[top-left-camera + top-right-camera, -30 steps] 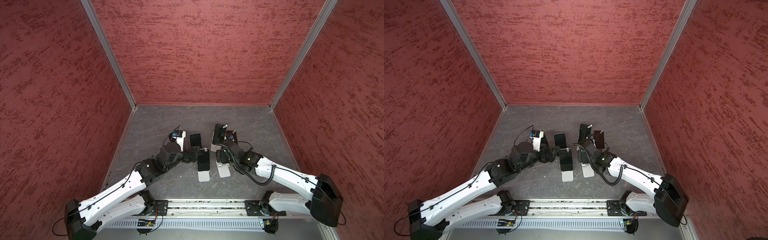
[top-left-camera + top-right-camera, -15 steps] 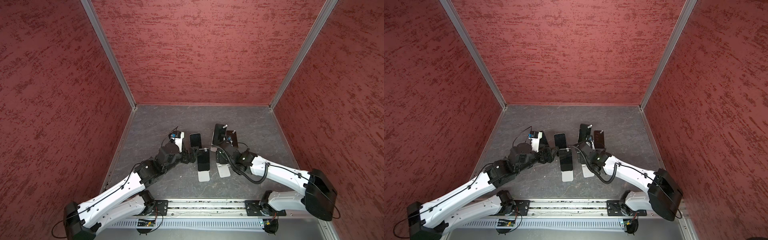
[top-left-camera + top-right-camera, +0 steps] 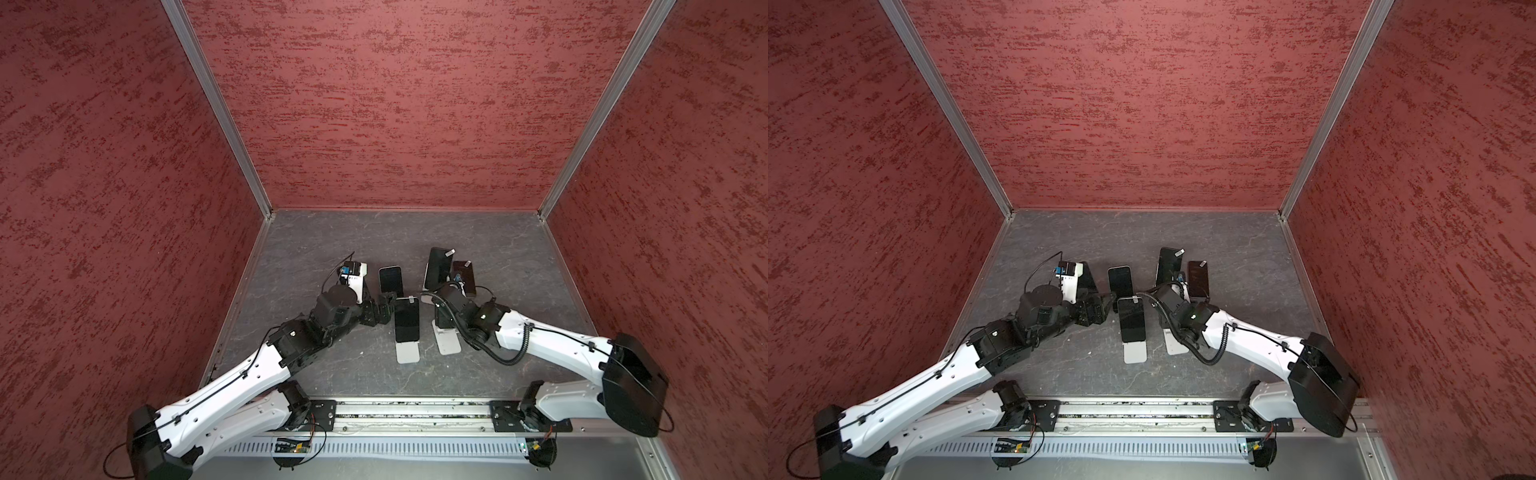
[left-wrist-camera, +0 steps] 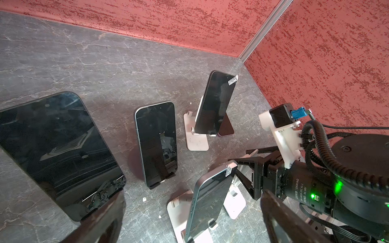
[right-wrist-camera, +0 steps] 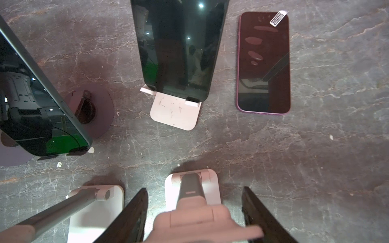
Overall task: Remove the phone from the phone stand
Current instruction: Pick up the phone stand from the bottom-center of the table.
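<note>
right gripper (image 5: 194, 189) is being narrowed from wide, its jaws being closed around the empty stand (image 5: 189, 218) at bottom centre; contact cannot be told | removal is apparently just being prepared | left gripper (image 3: 385, 309) is being held fully spread, empty, just beside the phone (image 3: 406, 320), which is still being propped on its phone stand (image 3: 407, 353), mid-frame

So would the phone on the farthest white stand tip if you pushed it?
Probably, if pushed near the top: the phone stands steeply on a small flat stand, with only two little lips under its bottom edge. Its glassy face looks slippery, so it may slide out sideways.
</note>
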